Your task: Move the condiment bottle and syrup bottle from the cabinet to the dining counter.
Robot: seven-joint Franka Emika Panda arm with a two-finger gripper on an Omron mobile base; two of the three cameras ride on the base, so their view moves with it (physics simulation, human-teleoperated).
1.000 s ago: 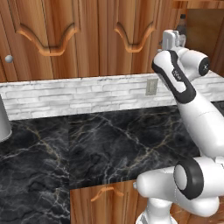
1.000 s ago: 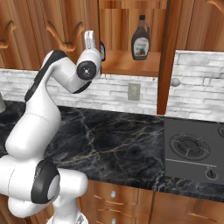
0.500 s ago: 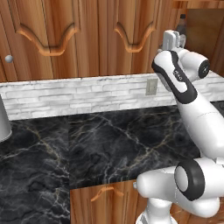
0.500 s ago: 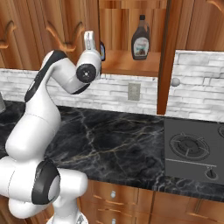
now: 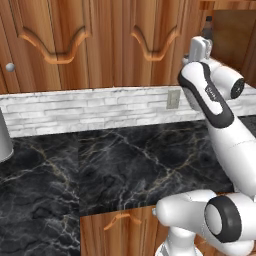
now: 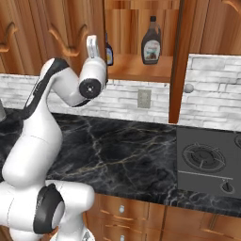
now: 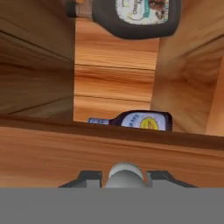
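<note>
Reaching up at the open cabinet (image 6: pixel 141 67), gripper (image 6: pixel 92 42) at the door knob, the door between it and the condiment bottle (image 6: pixel 109 52) at the shelf's left end, syrup bottle (image 6: pixel 151 41) standing well to the right. Neither bottle is pinched yet. Best to centre on the bottle's body, clear of the door, before squeezing.

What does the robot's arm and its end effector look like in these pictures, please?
The arm is made of smooth, glossy white rounded segments with dark grey to black joint bands and round dark joint caps. No loose cables show. The end effector has a pale grey-white body and two small dark fingertips. Small white lettering can be made out on a dark band of the arm.
</note>
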